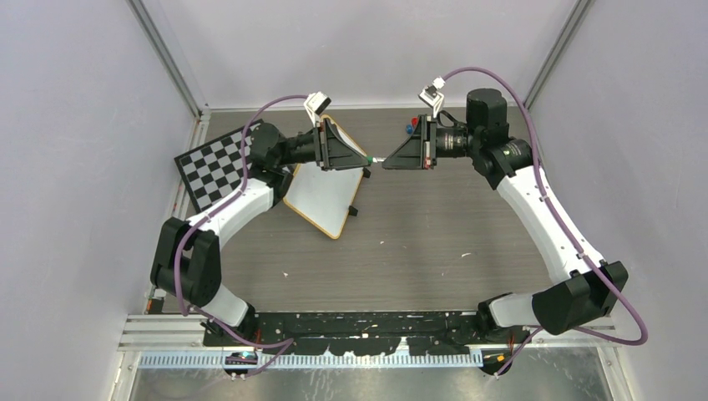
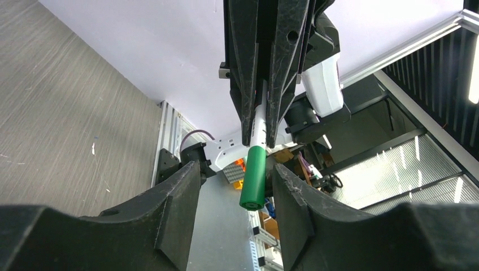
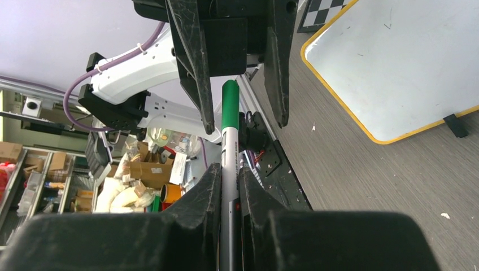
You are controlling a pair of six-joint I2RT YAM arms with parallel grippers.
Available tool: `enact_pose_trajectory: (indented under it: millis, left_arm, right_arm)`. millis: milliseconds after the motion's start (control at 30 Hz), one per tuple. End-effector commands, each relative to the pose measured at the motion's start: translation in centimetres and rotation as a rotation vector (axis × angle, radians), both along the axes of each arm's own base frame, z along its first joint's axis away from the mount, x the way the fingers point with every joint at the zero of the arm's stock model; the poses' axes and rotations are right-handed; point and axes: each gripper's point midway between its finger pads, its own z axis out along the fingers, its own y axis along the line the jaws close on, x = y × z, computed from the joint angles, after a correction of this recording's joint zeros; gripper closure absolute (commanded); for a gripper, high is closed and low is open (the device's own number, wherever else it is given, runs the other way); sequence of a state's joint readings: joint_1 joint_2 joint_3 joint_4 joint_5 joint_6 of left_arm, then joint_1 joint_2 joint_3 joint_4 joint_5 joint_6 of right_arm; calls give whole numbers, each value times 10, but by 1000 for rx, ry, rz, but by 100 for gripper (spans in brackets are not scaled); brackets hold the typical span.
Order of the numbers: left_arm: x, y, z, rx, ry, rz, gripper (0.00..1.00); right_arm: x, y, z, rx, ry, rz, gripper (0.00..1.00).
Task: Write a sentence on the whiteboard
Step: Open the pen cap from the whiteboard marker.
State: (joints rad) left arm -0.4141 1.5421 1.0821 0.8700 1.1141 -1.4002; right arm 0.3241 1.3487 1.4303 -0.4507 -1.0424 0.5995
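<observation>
The flat white whiteboard (image 1: 321, 199), rectangular with a thin tan frame, lies on the dark grey wood-grain table (image 1: 451, 242), its surface plain white. Just beside its left edge sits a black-and-white checkerboard (image 1: 213, 167). Above the whiteboard's right edge, held in the air, is a white-barrelled marker (image 3: 229, 152) with a green cap (image 2: 253, 178). The right gripper (image 3: 229, 176), reaching from the whiteboard's right, is clenched on the barrel. The left gripper (image 2: 236, 169), over the whiteboard, is released, its jaws standing apart either side of the cap.
</observation>
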Motion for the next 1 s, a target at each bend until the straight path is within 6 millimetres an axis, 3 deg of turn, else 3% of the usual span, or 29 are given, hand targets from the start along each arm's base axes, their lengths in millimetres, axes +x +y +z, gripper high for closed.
enact_pose_trajectory:
  millis: [0, 133, 300, 367, 433, 533, 833, 967]
  left_arm:
    - [-5, 5, 21, -35, -90, 21, 48]
    - [-8, 3, 24, -47, -95, 8, 56]
    - [-14, 0, 23, -53, -95, -16, 91]
    - [-16, 0, 22, -54, -92, -17, 100]
    - [-17, 1, 20, -51, -84, -16, 100]
    - [-18, 2, 14, -48, -71, -9, 100]
    - [-14, 1, 10, -52, -43, 19, 100]
    - [-15, 0, 9, -51, -36, 18, 100]
  right_arm:
    - [-6, 0, 10, 33, -28, 32, 100]
    - [-7, 0, 8, 32, -22, 37, 100]
    - [-4, 1, 9, 33, -23, 33, 100]
    - [-2, 0, 11, 35, -25, 27, 100]
    - [2, -2, 14, 39, -27, 14, 99]
    - [6, -6, 21, 52, -34, -4, 89]
    - [10, -6, 25, 75, -20, -21, 85]
    - [11, -6, 25, 74, -15, -25, 76]
